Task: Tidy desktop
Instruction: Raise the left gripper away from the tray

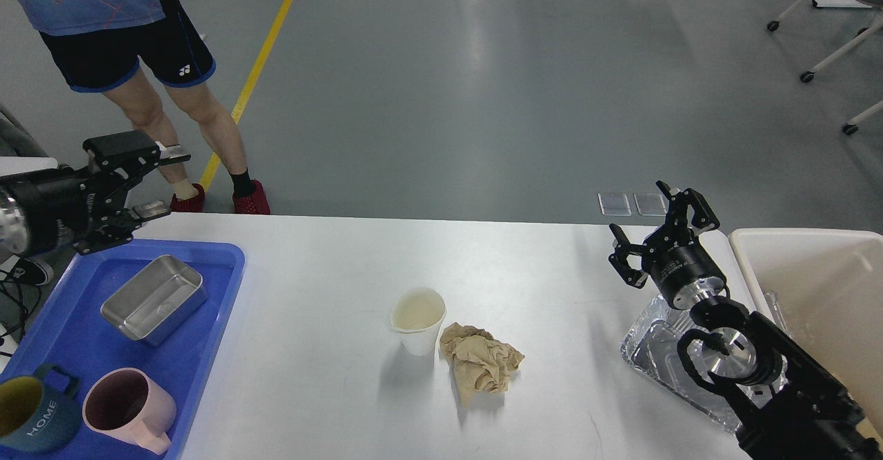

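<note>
The white desktop (331, 260) spans the lower half of the head view. On its middle stand a white paper cup (417, 320) and, touching its right side, a crumpled brown paper napkin (481, 361). A crinkled foil tray (661, 353) lies at the right, partly hidden under my right arm. My right gripper (655, 229) is open and empty above the table's far right. My left gripper (155, 181) is open and empty, raised above the far left corner of the table.
A blue tray (200, 322) at the left holds a steel rectangular tin (153, 298), a pink mug (127, 410) and a dark teal mug (31, 418). A beige bin (814, 294) stands at the right edge. A person (138, 53) stands behind the far left corner.
</note>
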You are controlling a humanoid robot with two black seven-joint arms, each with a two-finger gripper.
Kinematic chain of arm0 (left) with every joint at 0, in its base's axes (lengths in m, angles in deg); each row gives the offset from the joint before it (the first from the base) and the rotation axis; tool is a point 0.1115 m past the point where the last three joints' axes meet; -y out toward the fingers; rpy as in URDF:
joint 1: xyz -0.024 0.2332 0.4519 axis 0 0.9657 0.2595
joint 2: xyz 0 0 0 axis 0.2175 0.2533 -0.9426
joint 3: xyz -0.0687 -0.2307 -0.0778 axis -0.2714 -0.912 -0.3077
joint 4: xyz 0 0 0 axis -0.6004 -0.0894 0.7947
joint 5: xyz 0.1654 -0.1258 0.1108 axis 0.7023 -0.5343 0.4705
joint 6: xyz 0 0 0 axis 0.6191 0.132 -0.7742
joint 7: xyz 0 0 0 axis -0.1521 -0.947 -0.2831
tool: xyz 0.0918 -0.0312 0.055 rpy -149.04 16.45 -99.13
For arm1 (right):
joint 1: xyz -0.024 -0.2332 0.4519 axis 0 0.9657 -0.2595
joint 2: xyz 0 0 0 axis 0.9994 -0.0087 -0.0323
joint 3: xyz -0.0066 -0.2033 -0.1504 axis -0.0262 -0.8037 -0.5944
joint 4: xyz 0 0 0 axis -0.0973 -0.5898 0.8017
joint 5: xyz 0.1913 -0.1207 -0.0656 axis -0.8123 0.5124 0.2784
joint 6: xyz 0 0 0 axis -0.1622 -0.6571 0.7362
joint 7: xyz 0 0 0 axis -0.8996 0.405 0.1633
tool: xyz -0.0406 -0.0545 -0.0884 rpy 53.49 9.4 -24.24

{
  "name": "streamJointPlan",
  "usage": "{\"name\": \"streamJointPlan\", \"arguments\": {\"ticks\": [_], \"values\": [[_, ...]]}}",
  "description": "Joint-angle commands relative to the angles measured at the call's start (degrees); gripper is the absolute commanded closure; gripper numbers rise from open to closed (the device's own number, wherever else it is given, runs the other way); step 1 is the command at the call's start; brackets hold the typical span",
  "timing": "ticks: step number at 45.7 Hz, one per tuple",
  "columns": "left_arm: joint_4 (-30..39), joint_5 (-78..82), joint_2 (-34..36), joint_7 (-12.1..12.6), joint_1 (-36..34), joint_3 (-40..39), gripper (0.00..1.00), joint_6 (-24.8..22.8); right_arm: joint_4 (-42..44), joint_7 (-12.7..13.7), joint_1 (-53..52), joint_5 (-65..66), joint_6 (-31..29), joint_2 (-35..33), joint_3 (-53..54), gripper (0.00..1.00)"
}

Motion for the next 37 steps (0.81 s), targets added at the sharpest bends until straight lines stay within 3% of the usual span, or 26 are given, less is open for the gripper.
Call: {"name": "streamJointPlan", "arguments": {"ticks": [1, 9, 18, 21, 29, 37], "values": [[-4.8, -2.3, -10.5, -0.1, 1.2, -0.9, 0.06, 9.0, 0.0, 0.0, 0.0, 0.0, 0.0, 0.0, 0.0, 0.00], [-13.3, -5.1, -24.1, -0.5, 3.2, -5.6, 0.05, 11.8, -0.2, 0.0, 0.2, 0.0, 0.0, 0.0, -0.1, 0.00], [-25.1, -8.0, -38.2, -1.1, 7.1, -19.1, 0.05, 11.4, -0.1, 0.0, 0.7, 0.0, 0.0, -0.3, -0.1, 0.00], [-28.8, -8.0, -43.3, -2.8, 7.7, -23.1, 0.04, 11.3, 0.0, 0.0, 0.6, 0.0, 0.0, -0.2, -0.1, 0.00], [-39.4, -8.1, -52.8, -11.6, 8.2, -27.0, 0.04, 10.9, 0.0, 0.0, 0.2, 0.0, 0.0, -0.2, -0.1, 0.00], [-43.9, -8.9, -57.6, -12.7, 8.2, -28.2, 0.03, 5.8, 0.0, 0.0, 0.3, 0.0, 0.0, -0.4, -0.1, 0.00]]}}
